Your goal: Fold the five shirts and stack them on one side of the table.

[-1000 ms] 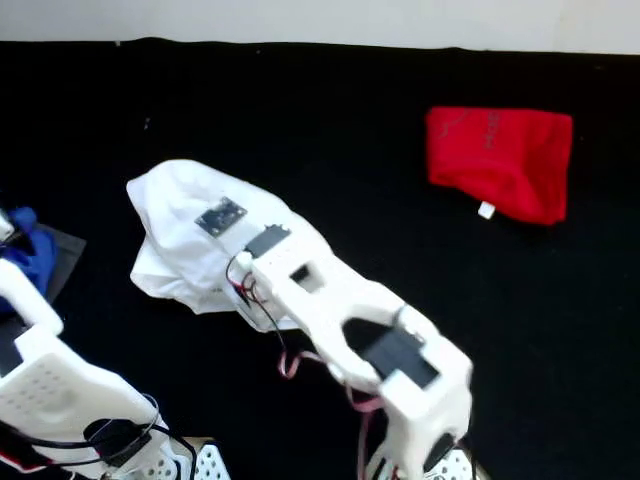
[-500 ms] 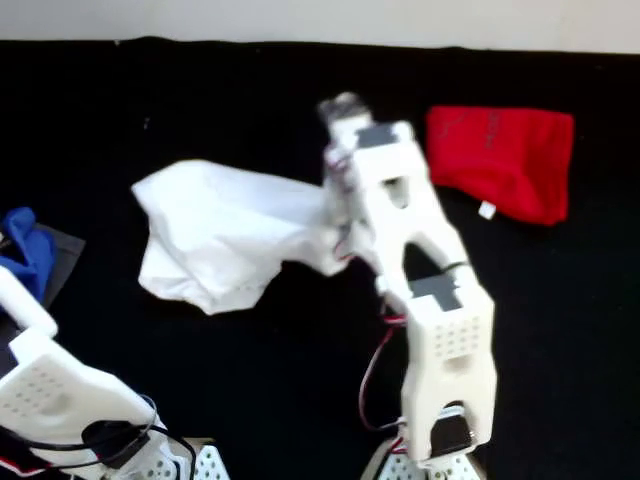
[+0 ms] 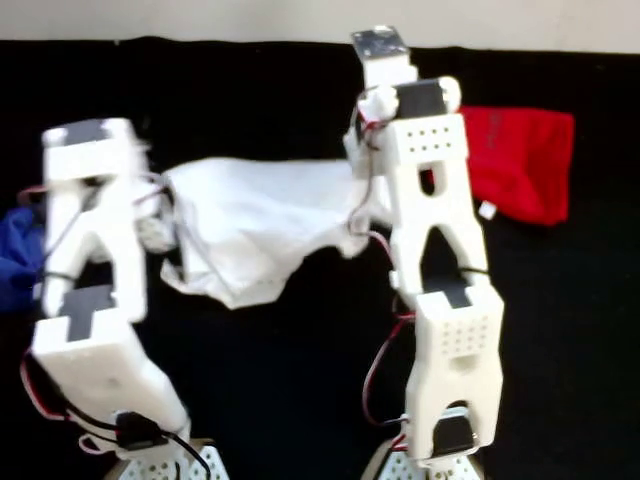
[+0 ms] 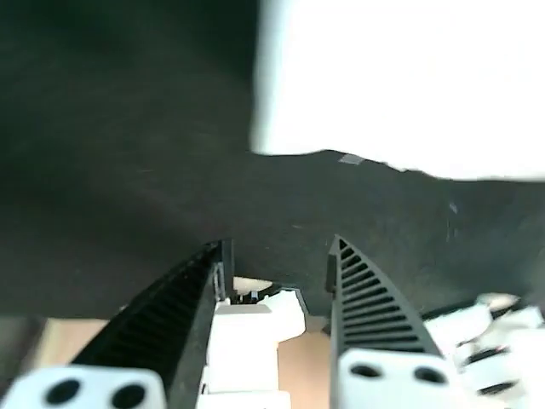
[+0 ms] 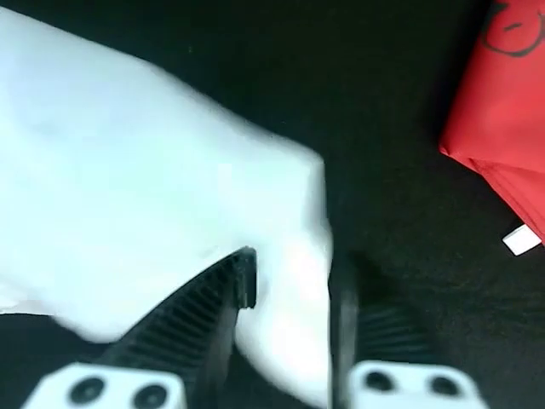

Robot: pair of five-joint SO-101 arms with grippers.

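Black cloth-covered tabletop (image 3: 250, 400) carries 3 garments and 2 arms.

Rumpled white fabric shirt (image 3: 255, 225): left of centre, between the 2 arms. Its right end is drawn out toward the right arm, the rest bunched and sagging. Unfolded.

White plastic right arm (image 3: 440, 250): stands upright at mid-table, wrist at the white fabric shirt's right end.

White plastic left arm (image 3: 90, 300): raised at the table's left side, wrist just beside the shirt's left edge.

Folded red fabric shirt (image 3: 520, 160): far right, lying flat, well apart from the white one. Small white tag (image 3: 487, 210) at its near edge.

Blue fabric garment (image 3: 15, 255): at the left edge, partly behind the left arm.

Right gripper (image 5: 294, 260): letting go of a fold of the white fabric shirt, cloth filling the space between its jaws.

Left gripper (image 4: 279, 247): jaws spread, only bare tabletop between them, white cloth lying beyond the tips.
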